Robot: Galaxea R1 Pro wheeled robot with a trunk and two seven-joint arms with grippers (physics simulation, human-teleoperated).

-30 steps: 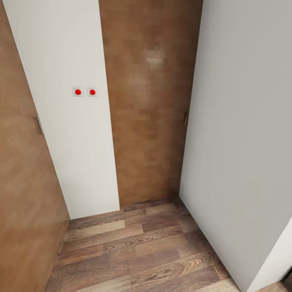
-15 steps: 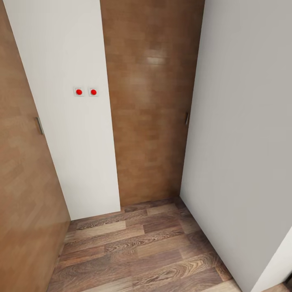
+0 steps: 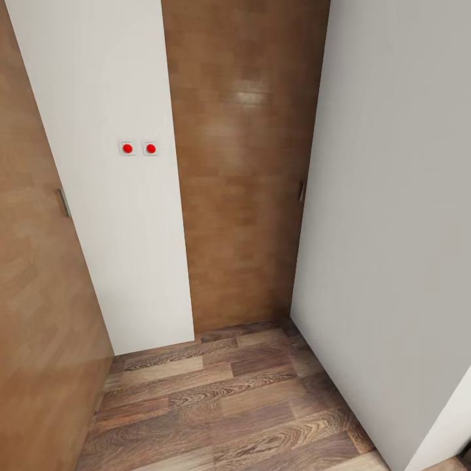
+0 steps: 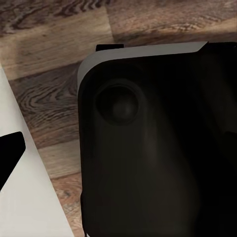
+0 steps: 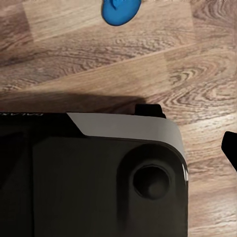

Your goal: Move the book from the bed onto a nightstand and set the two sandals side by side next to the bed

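Facing a door (image 3: 239,163) between white walls, the robot looks mid-travel; one blue sandal (image 5: 120,11) lies on the floor by its base (image 5: 98,177), and neither hand's opening can be told.

Even, soft light fills my head view, with a pale glare patch high on the far wooden door (image 3: 245,98). The walls lean outward near the edges. Under my wrists, my dark base (image 5: 94,177) casts a soft shadow on the floor (image 5: 98,64).

No legible text, labels or nos. except partial lettering, "GALAX", on the base's edge.
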